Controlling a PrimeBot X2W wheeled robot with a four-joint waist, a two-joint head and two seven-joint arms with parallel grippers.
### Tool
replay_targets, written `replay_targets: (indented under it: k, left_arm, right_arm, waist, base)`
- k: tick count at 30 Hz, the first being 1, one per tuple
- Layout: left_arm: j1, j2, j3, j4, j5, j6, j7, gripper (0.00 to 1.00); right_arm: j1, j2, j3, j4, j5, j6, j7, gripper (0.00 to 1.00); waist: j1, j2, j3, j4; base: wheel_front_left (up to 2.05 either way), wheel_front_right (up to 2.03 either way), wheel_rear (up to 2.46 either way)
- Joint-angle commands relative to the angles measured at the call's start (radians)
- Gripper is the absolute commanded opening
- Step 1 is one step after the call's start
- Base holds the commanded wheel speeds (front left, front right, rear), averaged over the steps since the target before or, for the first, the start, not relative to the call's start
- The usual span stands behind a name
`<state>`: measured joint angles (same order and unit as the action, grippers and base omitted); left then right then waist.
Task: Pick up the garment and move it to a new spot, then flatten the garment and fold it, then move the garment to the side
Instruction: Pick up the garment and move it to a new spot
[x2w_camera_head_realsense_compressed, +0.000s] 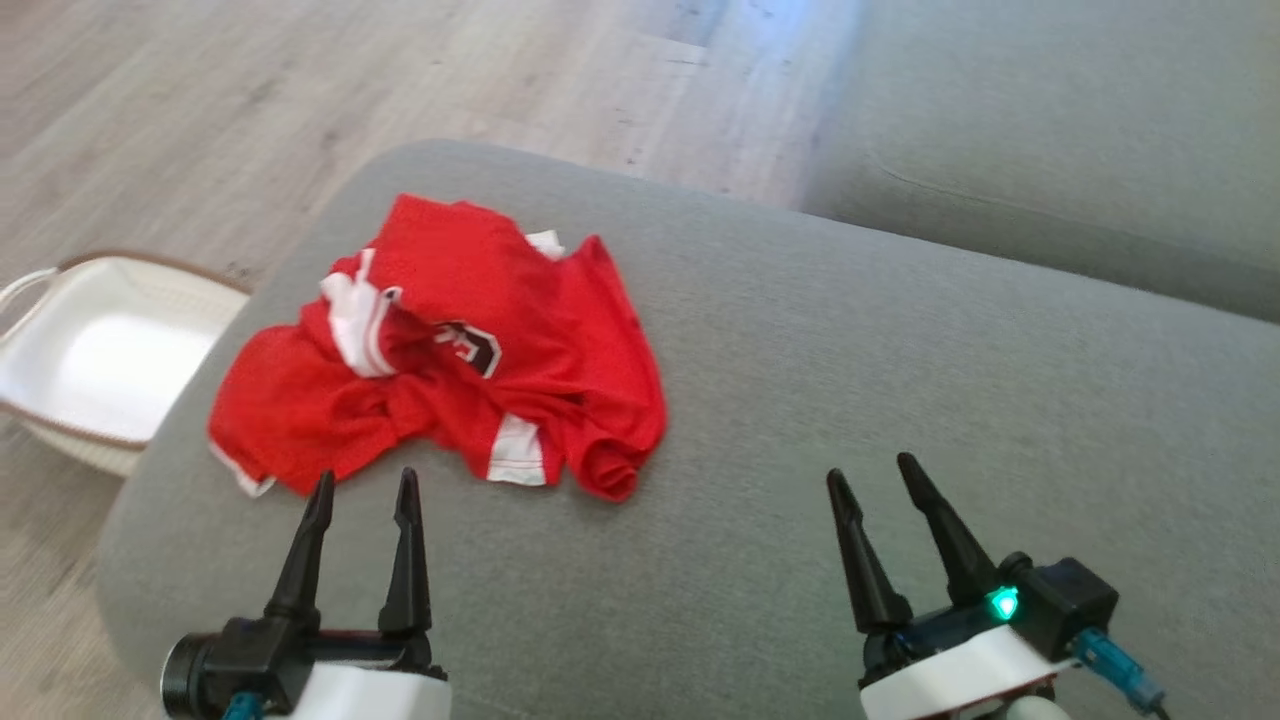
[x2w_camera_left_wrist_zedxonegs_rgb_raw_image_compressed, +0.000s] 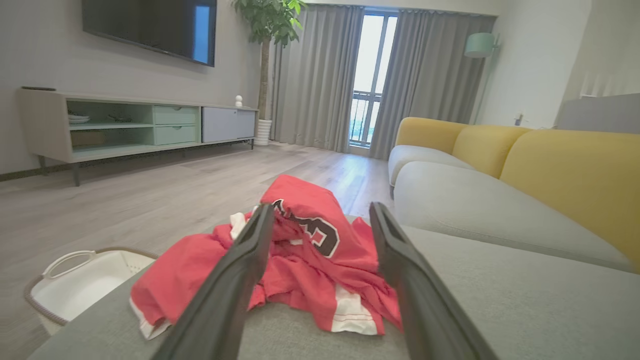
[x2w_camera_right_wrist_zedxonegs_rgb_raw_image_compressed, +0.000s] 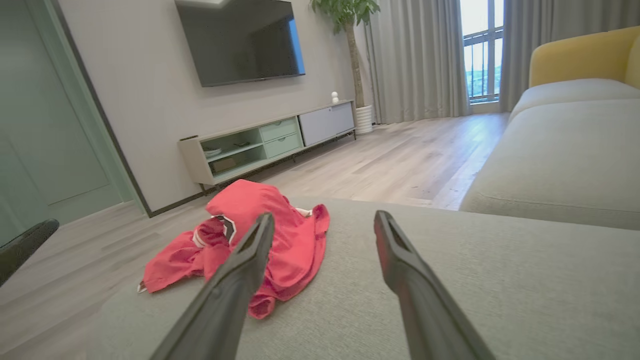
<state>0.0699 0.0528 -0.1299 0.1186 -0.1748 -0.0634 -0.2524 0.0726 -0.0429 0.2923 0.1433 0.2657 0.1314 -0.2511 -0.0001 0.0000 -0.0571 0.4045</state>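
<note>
One red jersey (x2w_camera_head_realsense_compressed: 440, 350) with white trim and a dark printed number lies crumpled in a heap on the grey ottoman (x2w_camera_head_realsense_compressed: 850, 330), on its left part, close to the rounded left edge. It is neither flattened nor folded.

Two grippers, both over the ottoman's near side:
- Left gripper (x2w_camera_head_realsense_compressed: 365, 478): two dark fingers spread apart with nothing between them. The tips are just at the jersey's near hem; I cannot tell whether they touch it. In the left wrist view the fingers frame the heap.
- Right gripper (x2w_camera_head_realsense_compressed: 870, 467): two fingers spread, empty, above bare ottoman fabric and well apart from the jersey, to its right. A green light glows on its wrist housing.

One white laundry basket (x2w_camera_head_realsense_compressed: 120, 290) with a brown rim stands on the wood floor, just beside the ottoman's left edge.

One grey sofa seat (x2w_camera_head_realsense_compressed: 1050, 130) lies beyond the ottoman's far right side, and the wrist views show it has yellow back cushions.

Farther from the ottoman, across the floor: one wall-mounted TV (x2w_camera_right_wrist_zedxonegs_rgb_raw_image_compressed: 240, 42), one low media cabinet (x2w_camera_right_wrist_zedxonegs_rgb_raw_image_compressed: 265, 142) and one potted plant (x2w_camera_right_wrist_zedxonegs_rgb_raw_image_compressed: 350, 30).
</note>
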Motion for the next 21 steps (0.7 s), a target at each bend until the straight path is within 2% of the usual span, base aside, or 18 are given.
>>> replay_targets:
  k: [1,7,12,17,21]
  left_arm:
    - [-0.024,-0.003,0.032,-0.035,0.009,-0.006,-0.009,1.00]
    - [-0.019,-0.003,0.044,-0.044,0.008,-0.007,-0.009,1.00]
    - [-0.031,-0.003,0.061,-0.061,0.005,0.007,-0.009,1.00]
    - [-0.087,-0.003,0.113,-0.038,-0.019,0.027,-0.009,1.00]
    - [-0.185,0.019,0.156,-0.015,-0.006,0.003,-0.009,1.00]
  right_arm:
    - [-0.026,-0.007,0.027,-0.027,0.007,-0.001,-0.011,1.00]
    - [-0.027,-0.007,0.039,-0.028,0.010,-0.001,-0.011,1.00]
    - [-0.042,-0.007,0.032,-0.035,0.005,-0.001,-0.011,1.00]
    - [-0.083,-0.007,-0.004,-0.055,-0.027,-0.001,-0.011,1.00]
    - [-0.133,-0.007,-0.046,-0.071,-0.071,-0.001,-0.011,1.00]
  waist:
    - [0.0001,0.0000,-0.005,0.025]
    - [0.0001,0.0000,-0.001,0.053]
    - [0.0001,0.0000,0.033,0.048]
    - [0.0001,0.0000,0.122,0.015]
    - [0.0001,0.0000,0.216,-0.021]
  base:
    - [0.00,0.00,0.00]
    - [0.00,0.00,0.00]
    - [0.00,0.00,0.00]
    - [0.00,0.00,0.00]
    - [0.00,0.00,0.00]
